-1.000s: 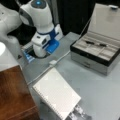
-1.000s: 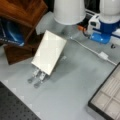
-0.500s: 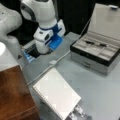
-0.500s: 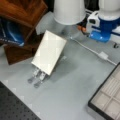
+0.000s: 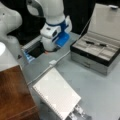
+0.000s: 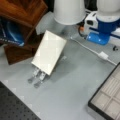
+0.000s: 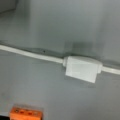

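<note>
White inline box (image 7: 82, 68) on a white cable (image 7: 30, 55) is what my wrist view looks down on, lying flat on the grey counter (image 7: 50, 95). In both front views I see the same box (image 5: 52, 62) (image 6: 103, 55) on its cable, just off the arm's blue-and-white wrist end. I point to the gripper (image 5: 51, 46) low over the counter in a front view; I cannot tell how the jaws stand. An orange block (image 7: 26, 113) sits at the bottom edge of my wrist view. A white notebook-like panel (image 5: 56, 96) rests tilted on metal clips, well apart from the box. An open grey case (image 5: 95, 53) stands at a front view's right, a wooden box (image 5: 15, 95) at its left.
</note>
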You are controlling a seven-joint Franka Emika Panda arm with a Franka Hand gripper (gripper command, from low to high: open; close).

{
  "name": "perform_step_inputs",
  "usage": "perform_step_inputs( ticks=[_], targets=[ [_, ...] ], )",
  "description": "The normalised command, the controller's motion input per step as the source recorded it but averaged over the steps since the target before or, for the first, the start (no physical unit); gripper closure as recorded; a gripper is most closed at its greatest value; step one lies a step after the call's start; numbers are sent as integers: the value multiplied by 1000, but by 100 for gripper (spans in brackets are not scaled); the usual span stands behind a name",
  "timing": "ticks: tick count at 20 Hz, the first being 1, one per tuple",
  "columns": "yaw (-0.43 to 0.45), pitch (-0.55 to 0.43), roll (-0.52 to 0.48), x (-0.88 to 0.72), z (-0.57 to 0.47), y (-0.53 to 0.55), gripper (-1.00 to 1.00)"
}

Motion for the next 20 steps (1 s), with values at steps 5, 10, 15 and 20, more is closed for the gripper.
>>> perform_step_inputs(
  ticks=[5,10,15,20],
  targets=[
    [-38,388,-142,619,422,-198,-100],
    [9,369,-220,675,360,-164,-100],
    [39,254,-197,641,263,-131,-100],
    [12,208,-120,473,249,-171,-100]
  ],
)
